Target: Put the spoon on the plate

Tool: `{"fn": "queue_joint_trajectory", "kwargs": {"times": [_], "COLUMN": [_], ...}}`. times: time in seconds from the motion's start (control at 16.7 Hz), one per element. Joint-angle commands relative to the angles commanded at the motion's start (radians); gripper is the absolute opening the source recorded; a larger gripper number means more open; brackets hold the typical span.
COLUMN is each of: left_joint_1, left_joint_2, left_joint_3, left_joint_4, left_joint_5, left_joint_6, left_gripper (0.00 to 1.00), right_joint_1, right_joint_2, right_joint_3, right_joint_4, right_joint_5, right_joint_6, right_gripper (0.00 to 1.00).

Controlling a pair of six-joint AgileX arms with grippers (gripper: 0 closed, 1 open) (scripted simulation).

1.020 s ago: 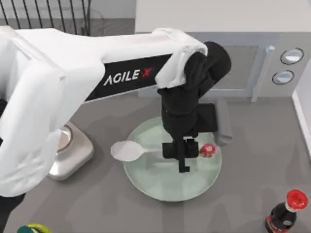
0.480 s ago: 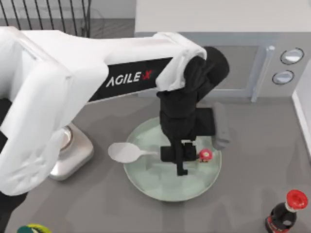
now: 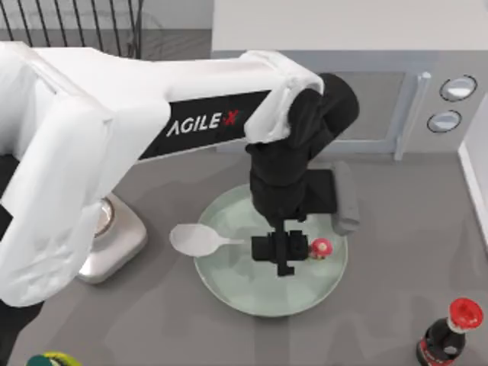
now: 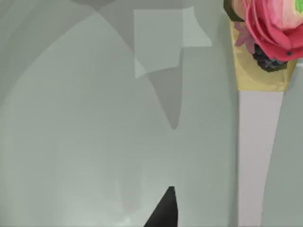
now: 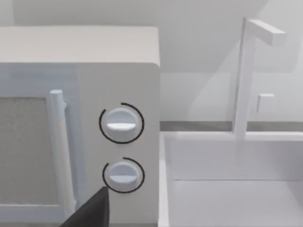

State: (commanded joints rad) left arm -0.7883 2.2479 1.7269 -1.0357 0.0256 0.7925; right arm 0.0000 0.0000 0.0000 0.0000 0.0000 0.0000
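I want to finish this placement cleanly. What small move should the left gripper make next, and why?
Probably open the left gripper and lift straight up. The spoon is low over the plate, its handle and red ornament above the plate, though its bowl overhangs the rim toward the scale. Releasing should leave most of it resting there. The right arm stays parked facing the microwave.

The pale mint-green round plate (image 3: pixel 252 293) sat at the desk's middle. The white spoon (image 3: pixel 200 239) lay flat across its left rim, bowl overhanging the desk to the left, handle running right to the red-and-white ornament over the plate.
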Motion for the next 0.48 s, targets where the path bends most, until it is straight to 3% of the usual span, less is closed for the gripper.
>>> {"fn": "queue_joint_trajectory", "kwargs": {"times": [0.12,0.48], "left_joint_1": [0.0,0.0], "left_joint_2": [0.0,0.0], "left_joint_3": [0.0,0.0], "left_joint_4": [0.0,0.0], "left_joint_5": [0.0,0.0], "left_joint_6": [0.0,0.0], "left_gripper": [0.98,1.0], "right_joint_1": [0.0,0.0], "right_joint_2": [0.0,0.0], "right_joint_3": [0.0,0.0], "right_joint_4": [0.0,0.0], "right_joint_5": [0.0,0.0], "right_joint_6": [0.0,0.0], "right_gripper": [1.0,1.0]}}
